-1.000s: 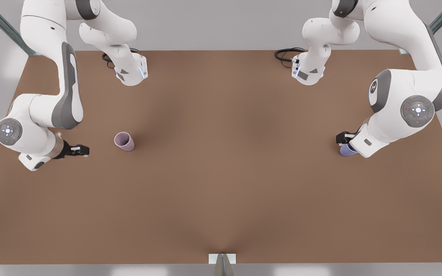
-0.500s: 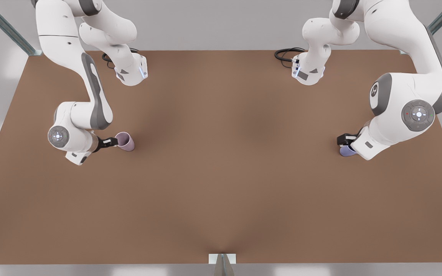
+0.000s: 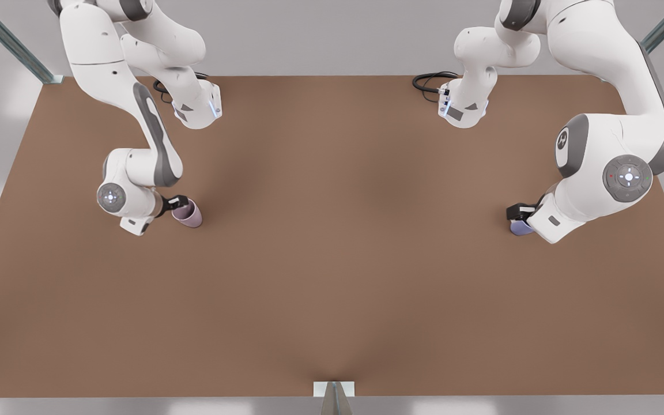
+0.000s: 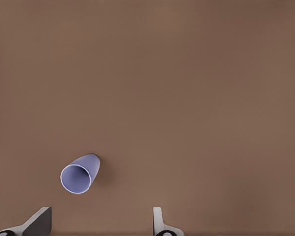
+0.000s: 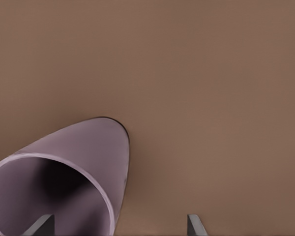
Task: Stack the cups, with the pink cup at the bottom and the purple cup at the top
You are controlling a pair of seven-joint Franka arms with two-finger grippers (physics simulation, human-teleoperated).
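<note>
The pink cup (image 3: 189, 214) stands upright on the brown table (image 3: 332, 259) at the front view's left. My right gripper (image 3: 179, 203) hovers over its rim on the side toward the front view's left. In the right wrist view that cup (image 5: 83, 162) looms large, and the open right gripper (image 5: 118, 225) has one fingertip (image 5: 42, 223) over the cup's mouth and the other outside the wall. The purple cup (image 3: 519, 229) stands at the front view's right, partly hidden under my left gripper (image 3: 517, 212). From the left wrist the purple cup (image 4: 78, 174) looks small and far below the open left gripper (image 4: 99, 223).
Both arm bases (image 3: 196, 109) (image 3: 461, 109) sit at the table's back edge with black cables (image 3: 430, 80) beside them. A metal bracket (image 3: 334, 392) marks the middle of the front edge. Bare tabletop lies between the two cups.
My right gripper has swung toward the front view's right, from well clear of the pink cup to over its rim. The left arm has only shifted slightly above the purple cup.
</note>
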